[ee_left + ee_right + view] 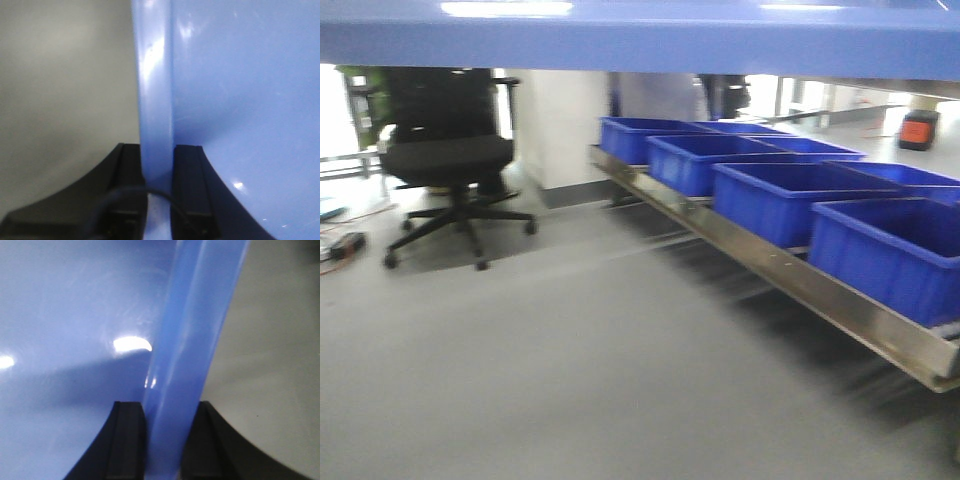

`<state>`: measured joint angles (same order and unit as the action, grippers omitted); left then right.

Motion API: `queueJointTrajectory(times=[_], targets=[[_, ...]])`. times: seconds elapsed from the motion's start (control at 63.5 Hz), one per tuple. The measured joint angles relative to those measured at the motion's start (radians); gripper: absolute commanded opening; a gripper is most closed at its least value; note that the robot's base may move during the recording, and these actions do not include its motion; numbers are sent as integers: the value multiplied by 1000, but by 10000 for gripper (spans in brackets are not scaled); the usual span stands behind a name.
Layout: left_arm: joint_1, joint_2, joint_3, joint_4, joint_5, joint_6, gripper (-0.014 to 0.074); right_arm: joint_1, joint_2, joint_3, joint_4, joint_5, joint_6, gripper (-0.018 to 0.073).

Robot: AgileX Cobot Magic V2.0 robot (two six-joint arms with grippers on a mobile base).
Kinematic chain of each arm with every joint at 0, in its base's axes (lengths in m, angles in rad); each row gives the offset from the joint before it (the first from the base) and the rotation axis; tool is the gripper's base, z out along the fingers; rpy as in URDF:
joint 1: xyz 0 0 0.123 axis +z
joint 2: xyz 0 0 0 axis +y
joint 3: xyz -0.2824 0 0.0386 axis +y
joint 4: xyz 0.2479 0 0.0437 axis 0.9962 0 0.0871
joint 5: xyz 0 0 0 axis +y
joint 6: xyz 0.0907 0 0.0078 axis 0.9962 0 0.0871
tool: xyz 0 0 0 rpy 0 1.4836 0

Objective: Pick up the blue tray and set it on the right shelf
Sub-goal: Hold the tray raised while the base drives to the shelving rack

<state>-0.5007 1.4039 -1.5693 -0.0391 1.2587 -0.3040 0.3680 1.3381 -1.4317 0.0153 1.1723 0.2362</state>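
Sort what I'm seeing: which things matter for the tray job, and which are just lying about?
Job: blue tray, gripped at its rim by the left gripper and right gripper; right shelf with the steel rail.
Lying about: dark blue bins sitting on that shelf; black office chair; orange box far back.

Right shelf (800, 280) full of deep blue bins (785, 200); open floor (600, 370) beside it, chair (450, 160) beyond

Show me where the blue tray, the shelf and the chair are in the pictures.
blue tray (640, 40): front view, on its side wall, along the top of the picture.
shelf (860, 312): front view, on the steel front rail.
chair (448, 158): front view, on the black seat.
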Motion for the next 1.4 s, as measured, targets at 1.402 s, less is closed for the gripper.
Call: queueJointTrajectory(times=[1.402], targets=[[0,0,0,-4,-2,0,-48,0,0,2,-4,-2,0,57]])
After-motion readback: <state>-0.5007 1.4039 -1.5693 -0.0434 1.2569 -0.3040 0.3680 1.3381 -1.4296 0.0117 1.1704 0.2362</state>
